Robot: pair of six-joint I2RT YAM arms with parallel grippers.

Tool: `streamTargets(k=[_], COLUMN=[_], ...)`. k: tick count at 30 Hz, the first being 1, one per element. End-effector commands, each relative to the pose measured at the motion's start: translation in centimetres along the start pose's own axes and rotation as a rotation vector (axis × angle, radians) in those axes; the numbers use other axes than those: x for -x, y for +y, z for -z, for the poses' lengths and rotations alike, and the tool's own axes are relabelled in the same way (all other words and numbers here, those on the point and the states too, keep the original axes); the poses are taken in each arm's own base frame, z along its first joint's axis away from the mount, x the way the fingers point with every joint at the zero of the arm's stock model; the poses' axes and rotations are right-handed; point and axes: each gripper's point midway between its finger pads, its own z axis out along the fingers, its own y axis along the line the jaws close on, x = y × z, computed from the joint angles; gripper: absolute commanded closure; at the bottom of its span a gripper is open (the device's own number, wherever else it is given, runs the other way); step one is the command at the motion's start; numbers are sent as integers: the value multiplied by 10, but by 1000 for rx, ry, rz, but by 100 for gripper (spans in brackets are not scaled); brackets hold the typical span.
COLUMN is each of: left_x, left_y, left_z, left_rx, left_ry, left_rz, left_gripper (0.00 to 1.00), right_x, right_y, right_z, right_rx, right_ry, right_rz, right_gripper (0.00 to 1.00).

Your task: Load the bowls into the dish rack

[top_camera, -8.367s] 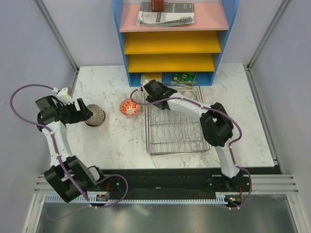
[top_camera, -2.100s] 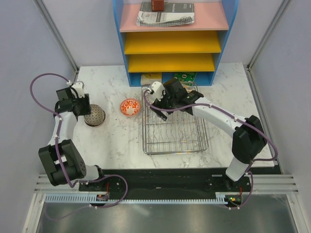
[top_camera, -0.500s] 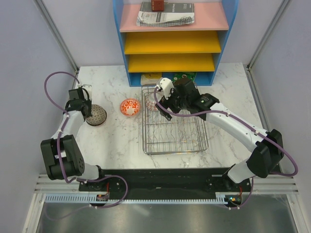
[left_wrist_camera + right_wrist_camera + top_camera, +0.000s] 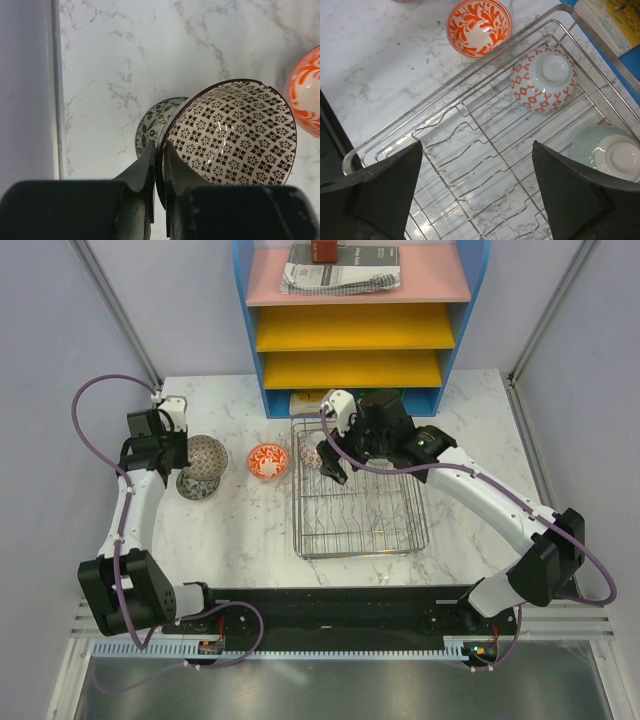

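Left wrist — left end effector [image 4: 159,152] pinches grey-brown bowl [image 4: 230,132] rim.

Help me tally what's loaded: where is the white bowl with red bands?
Right wrist view: the white bowl lies inside the rack near its left rim, between the orange bowl outside it and the green bowl inside.

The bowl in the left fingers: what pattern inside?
The bowl has small brown flowers on white; left wrist view.
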Motion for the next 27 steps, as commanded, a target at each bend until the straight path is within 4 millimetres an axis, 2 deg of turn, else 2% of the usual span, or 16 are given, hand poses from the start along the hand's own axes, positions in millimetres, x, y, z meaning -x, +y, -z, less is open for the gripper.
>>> streamTargets(k=[1, 5, 6, 8, 9, 11, 12, 14, 15, 17, 18, 19, 21, 22, 27], left_x=[53, 75, 81, 94, 99, 114, 117, 130, 133, 141, 143, 143, 148, 149, 140], left_y=[-46, -83, -93, -112, -124, -139, -155, -167, -178, -192, -202, -211, -224, -231, -260], left_z=[35, 49, 52, 62, 65, 75, 80, 90, 95, 107, 112, 116, 126, 127, 135], left_rx=[-221, -384, -422, -511, -552, -615, -655, -693, -722, -787, -821, -873, -931, -966, -1084], left_ry=[-186, -245, -263, -295, -302, -348, -356, -403, -412, -439, -442, -434, -442, -432, -399], left_rz=[33, 31, 26, 27, 20, 3, -22, -53, -71, -97, -107, -107, -124, -125, -159], left_gripper=[98, 98, 98, 98, 98, 98, 98, 98, 98, 98, 98, 98, 98, 98, 98], right_x=[41, 55, 50, 57, 51, 56, 50, 56, 50, 55, 49, 57, 54, 59, 51], right_y=[23, 34, 35, 35, 36, 35, 35, 29, 29, 25, 26, 21, 18, 17, 13], right_z=[10, 7, 4, 2, -1, -1, -4, -3, -5, -3, -4, 0, 3, 5, 5], right_rx=[192, 357, 379, 424, 439, 484, 503, 530, 552, 574, 590, 601, 627, 634, 656], right_ry=[-123, -171, -168, -203, -198, -227, -222, -261, -253, -287, -284, -337, -343, -373, -356], right_rz=[-143, -302, -332, -384, -413, -469, -497, -539, -556, -583, -606, -589, -643, -630, -684], right_gripper=[2, 2, 2, 2, 2, 2, 2, 2, 2, 2, 2, 2, 2, 2, 2])
